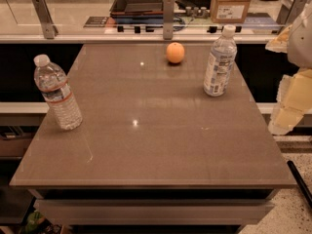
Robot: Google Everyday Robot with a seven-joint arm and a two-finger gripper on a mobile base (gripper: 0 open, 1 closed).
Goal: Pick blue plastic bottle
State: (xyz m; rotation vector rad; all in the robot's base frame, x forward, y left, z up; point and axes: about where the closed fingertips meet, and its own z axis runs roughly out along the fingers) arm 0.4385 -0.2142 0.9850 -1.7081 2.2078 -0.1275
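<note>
The blue plastic bottle (220, 62) stands upright at the upper right of the table (156, 150), near its right edge. The gripper (291, 101) hangs off the table at the frame's right edge, apart from the bottle; it is spread wide open. An orange (175, 52) sits left of the bottle, a red-banded bottle (57, 92) by the left edge, with bare tabletop between them and toward the near edge.
</note>
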